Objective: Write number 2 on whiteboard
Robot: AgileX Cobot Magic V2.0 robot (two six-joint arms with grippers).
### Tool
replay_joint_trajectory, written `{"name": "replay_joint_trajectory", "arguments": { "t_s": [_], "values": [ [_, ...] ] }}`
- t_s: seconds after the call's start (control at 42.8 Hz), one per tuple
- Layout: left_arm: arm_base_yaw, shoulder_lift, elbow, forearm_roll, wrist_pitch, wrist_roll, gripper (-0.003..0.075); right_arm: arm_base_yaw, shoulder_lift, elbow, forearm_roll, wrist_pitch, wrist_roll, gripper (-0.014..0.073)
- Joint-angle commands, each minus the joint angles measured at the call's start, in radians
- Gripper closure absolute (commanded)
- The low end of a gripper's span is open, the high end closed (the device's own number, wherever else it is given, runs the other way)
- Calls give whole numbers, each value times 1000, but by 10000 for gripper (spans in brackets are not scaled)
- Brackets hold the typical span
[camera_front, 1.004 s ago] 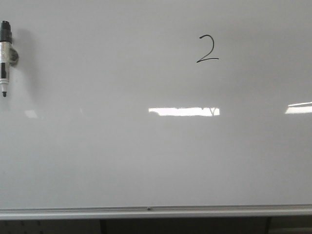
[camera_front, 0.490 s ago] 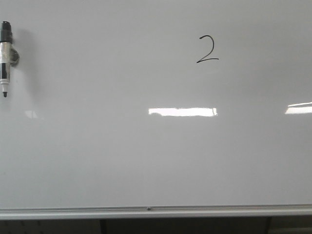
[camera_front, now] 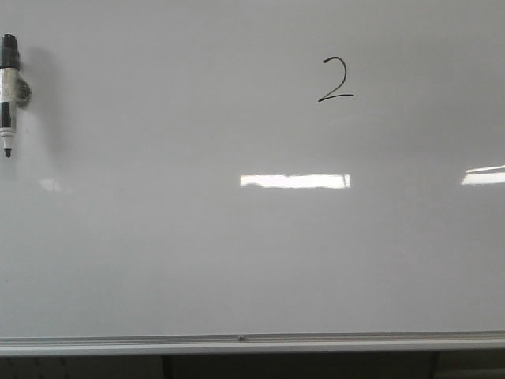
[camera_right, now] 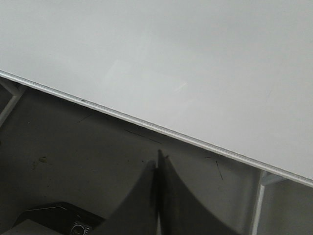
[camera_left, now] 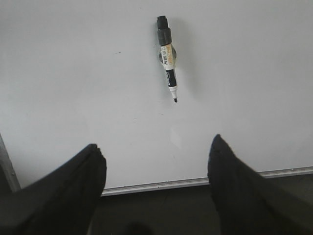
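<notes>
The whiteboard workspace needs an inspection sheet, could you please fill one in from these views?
Surface: whiteboard, glossy, with bright light reflections; silver rim along its lower edge.
Job's things: number 2 drawn in black, upper right of centre; marker stuck upright at the board's far left, tip down and uncapped.
Clutter: nothing seen.
Grippers: left gripper open, empty, facing the marker from a distance; right gripper shut, empty, below the board's rim.
Cables: nothing seen.
Surroundings: dark floor and stand legs beneath the board.

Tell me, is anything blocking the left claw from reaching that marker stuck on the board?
Nothing visible does. The left gripper is open, and only bare whiteboard shows between it and the marker.
</notes>
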Motion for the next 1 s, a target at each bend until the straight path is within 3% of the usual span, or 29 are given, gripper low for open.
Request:
{"name": "replay_joint_trajectory", "arguments": {
  "t_s": [0.0, 0.093, 0.327, 0.397, 0.981],
  "values": [
    [-8, 4, -31, -31, -64, -4, 283, -7, 3, -30, -4, -50, 4, 662],
    [-8, 4, -31, -40, -69, -4, 325, -7, 3, -30, -4, -50, 4, 662],
    [-8, 4, -31, -40, -69, -4, 669, -7, 3, -30, -4, -50, 4, 662],
    [-8, 4, -31, -40, -69, -4, 740, -7, 3, -30, -4, -50, 4, 662],
    [-8, 4, -31, -40, -69, -4, 741, -7, 3, -30, -4, -50, 4, 662]
  ]
}}
